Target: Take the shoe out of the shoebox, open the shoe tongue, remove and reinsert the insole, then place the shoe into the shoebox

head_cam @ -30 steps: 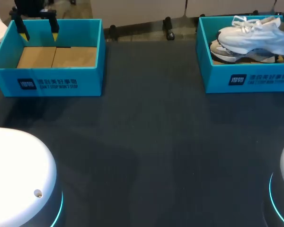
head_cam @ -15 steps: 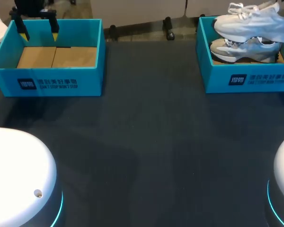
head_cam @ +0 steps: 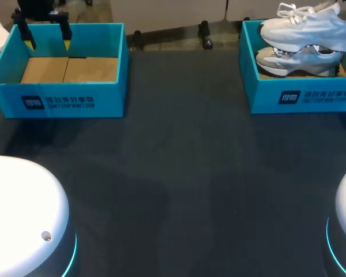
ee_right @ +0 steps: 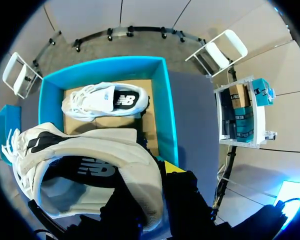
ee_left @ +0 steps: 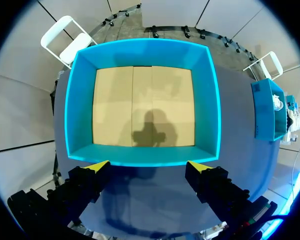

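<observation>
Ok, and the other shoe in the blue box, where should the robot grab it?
Probably its heel collar, coming straight down. The shoe in the box is fenced by the box walls, so only the top is free. The collar's thin rim lets one finger go inside, one outside, as the right gripper seems to hold the lifted shoe.

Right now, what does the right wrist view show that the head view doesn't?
Only the right wrist view: the right pincer gripping the lifted shoe at its heel. Only the head view: the open left pincer at the left shoebox. Both: the lifted shoe above a second shoe in the right shoebox.
</observation>
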Controlling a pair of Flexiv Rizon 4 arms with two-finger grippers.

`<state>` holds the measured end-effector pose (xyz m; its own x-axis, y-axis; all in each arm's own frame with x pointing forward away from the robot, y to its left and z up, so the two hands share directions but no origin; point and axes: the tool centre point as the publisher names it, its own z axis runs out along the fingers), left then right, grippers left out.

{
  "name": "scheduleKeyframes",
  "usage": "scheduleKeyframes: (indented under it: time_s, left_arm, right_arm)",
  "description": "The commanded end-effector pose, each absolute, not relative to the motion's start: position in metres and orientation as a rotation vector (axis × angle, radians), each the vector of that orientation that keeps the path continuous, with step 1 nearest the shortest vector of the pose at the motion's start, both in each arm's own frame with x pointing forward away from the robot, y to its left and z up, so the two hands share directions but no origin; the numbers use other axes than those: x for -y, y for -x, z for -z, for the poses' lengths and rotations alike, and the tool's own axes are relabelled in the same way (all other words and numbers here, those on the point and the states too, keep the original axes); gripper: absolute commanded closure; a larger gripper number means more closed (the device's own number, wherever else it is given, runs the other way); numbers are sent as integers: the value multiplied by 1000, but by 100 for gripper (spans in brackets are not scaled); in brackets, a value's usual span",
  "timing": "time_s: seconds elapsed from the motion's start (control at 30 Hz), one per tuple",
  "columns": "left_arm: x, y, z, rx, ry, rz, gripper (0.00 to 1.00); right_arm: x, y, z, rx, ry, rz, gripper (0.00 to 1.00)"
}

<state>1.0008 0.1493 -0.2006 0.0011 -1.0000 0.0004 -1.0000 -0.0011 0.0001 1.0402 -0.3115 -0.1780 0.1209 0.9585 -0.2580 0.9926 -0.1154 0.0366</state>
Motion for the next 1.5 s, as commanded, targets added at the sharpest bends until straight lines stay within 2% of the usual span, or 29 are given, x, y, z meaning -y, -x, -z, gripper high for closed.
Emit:
scheduleKeyframes:
  time_s: [0.03, 0.97, 1.5]
  left_arm:
    - [-150, -1001, 200, 2220, -2222, 0, 0]
    - [-150, -1001, 200, 2220, -2222, 0, 0]
    - [-150, -1001, 200, 2220, -2222, 0, 0]
  right_arm:
    - [303, -1022, 174, -1942, -2172, 234, 100]
    - [158, -925, 170, -1832, -2230, 279, 100]
    - [71, -852, 178, -1813, -2222, 294, 100]
